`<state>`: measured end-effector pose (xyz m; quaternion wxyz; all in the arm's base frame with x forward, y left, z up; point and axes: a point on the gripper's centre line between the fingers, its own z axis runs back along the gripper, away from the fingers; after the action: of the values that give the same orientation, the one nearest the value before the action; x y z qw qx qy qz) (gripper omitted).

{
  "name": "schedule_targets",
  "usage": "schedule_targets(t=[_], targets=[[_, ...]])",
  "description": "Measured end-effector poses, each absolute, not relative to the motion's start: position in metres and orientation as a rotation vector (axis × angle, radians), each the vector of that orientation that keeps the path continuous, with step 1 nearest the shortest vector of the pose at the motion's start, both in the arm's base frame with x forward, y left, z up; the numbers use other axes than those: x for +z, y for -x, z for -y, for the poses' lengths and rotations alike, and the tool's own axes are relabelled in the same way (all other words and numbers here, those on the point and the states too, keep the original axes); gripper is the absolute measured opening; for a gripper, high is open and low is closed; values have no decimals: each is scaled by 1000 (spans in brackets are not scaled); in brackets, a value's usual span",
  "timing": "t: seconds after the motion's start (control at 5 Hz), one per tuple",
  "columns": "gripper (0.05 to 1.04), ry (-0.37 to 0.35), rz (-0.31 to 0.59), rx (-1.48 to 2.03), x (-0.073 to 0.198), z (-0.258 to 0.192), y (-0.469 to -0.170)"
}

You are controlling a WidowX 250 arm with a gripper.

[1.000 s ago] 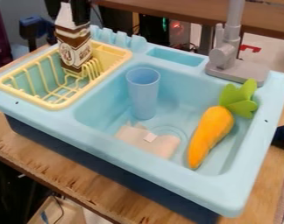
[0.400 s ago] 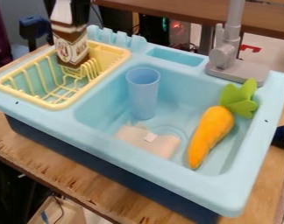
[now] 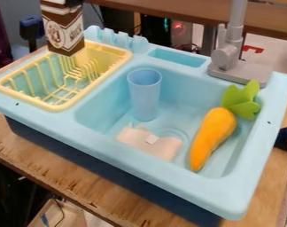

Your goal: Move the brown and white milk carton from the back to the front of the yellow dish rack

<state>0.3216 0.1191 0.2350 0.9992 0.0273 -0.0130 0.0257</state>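
Note:
At the top edge on the left, the black gripper (image 3: 73, 2) shows only its lower end, shut on the upper part of a brown and white carton. The carton hangs roughly upright above the back left part of the yellow dish rack (image 3: 58, 107). Inside the light blue sink (image 3: 169, 166), a blue cup (image 3: 146, 97) stands near the back left. An orange carrot (image 3: 212, 133) with green leaves leans along the right side, and a pinkish flat piece (image 3: 160, 145) lies on the basin floor.
A grey faucet (image 3: 229, 55) rises at the back right of the sink. Light blue prongs (image 3: 119, 39) stick up along the rear rim beside the rack. The wooden table (image 3: 63, 170) extends in front, and a brown shelf (image 3: 187, 11) runs behind.
The carton has risen and shifted a little to the left with the gripper, its base now higher over the rack. The cup, carrot and flat piece have stayed put.

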Motion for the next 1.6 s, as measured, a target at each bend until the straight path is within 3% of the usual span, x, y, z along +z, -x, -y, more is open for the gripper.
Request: schedule_targets(t=[0.2, 0.4, 0.8, 1.2, 1.4, 1.6], targets=[[849, -31, 3, 42, 229, -106, -304], [848, -6, -66, 27, 203, -101, -292], [848, -23, -67, -74, 160, -92, -298], [891, -9, -21, -84, 156, -95, -293], [1012, 7, -38, -44, 157, -96, -288], [1007, -1, -7, 3, 176, -96, -292]])
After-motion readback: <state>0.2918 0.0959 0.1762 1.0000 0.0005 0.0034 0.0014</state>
